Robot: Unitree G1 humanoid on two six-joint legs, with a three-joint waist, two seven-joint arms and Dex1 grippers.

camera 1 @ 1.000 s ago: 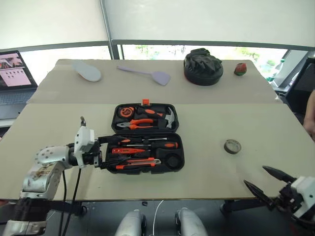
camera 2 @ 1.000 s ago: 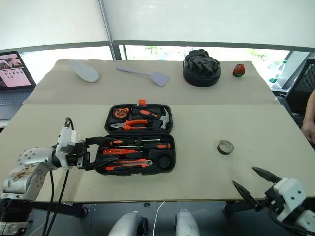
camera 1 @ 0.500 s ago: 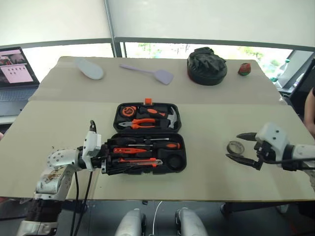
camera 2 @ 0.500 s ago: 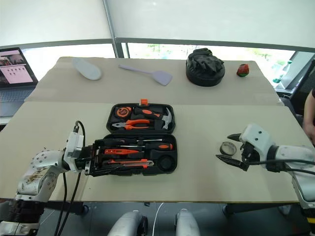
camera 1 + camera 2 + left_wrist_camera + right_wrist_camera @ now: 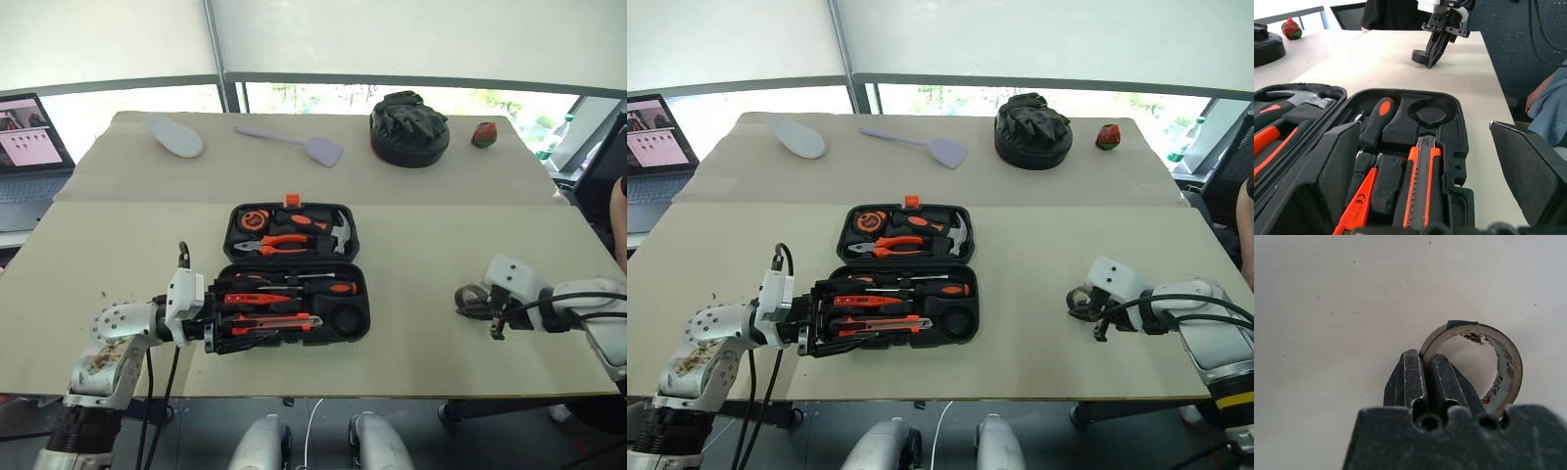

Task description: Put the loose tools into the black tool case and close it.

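The black tool case (image 5: pixel 363 305) lies open in the middle of the table. Its near half holds orange-and-black screwdrivers (image 5: pixel 330 289) and the utility knife (image 5: pixel 280 322), all lying in the moulded slots. Pliers (image 5: pixel 279 245) and a hammer (image 5: pixel 337 231) sit in the far half. My left gripper (image 5: pixel 213 328) is open, its fingers (image 5: pixel 1340 166) standing on either side of the near half's left end. My right gripper (image 5: pixel 1421 358) is shut on the wall of a tape roll (image 5: pixel 1501 363), which rests on the table right of the case.
A lilac spatula (image 5: pixel 294 144), a lumpy black bag (image 5: pixel 409 129), a grey oval object (image 5: pixel 174 135) and a small red object (image 5: pixel 483 134) lie along the far side. A laptop (image 5: pixel 24 132) stands at the far left. A person (image 5: pixel 618 220) is at the right edge.
My right arm rose from below the table's near edge, reached the tape roll and shut on it. My left gripper slid right onto the case's left end, staying open.
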